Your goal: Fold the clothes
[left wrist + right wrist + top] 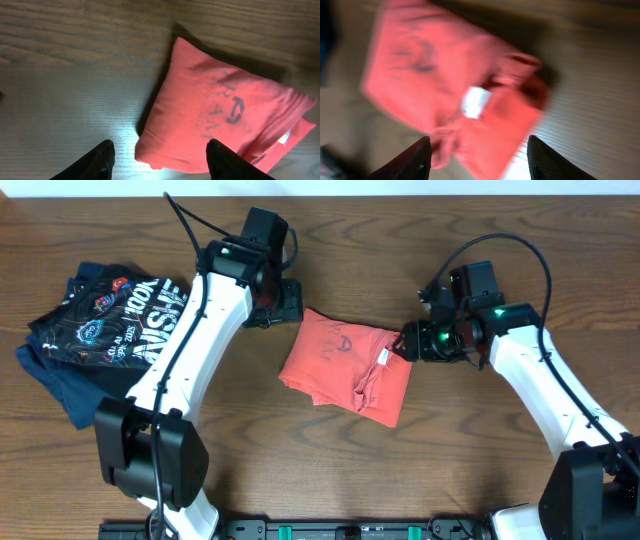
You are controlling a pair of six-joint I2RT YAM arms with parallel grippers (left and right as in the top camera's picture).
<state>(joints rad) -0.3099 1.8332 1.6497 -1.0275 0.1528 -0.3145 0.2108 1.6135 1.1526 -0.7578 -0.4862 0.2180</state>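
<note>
T-shirt (345,365), the red-orange one, is sitting pretty much in the middle of the worktop (330,470). It's folded down into a chunky, slightly crooked rectangle. Faint dark lettering (227,107) shows on the top layer. On the side facing the right edge the layers bunch up a bit, and a small white label (383,357) pokes out there.

The left gripper (283,300) hangs just off the shirt's corner nearest the far-left corner of the worktop, close to it but not touching as far as I can see. In the left wrist view its two fingers (102,160) are spread wide, with nothing pinched between them. Most of the shirt and bare wood lie underneath.

The right gripper (412,342) is over the shirt's right-hand side, next to that label. The right wrist view is really blurry. Even so, its fingers (417,160) are clearly wide apart too, with the shirt below them and no fabric clamped. I can't tell from the overhead view whether a fingertip actually brushes the cloth.

Over by the left edge there's a crumpled pile of dark garments (100,330) with white lettering, well apart from the shirt. The left arm stretches past right next to it.
</note>
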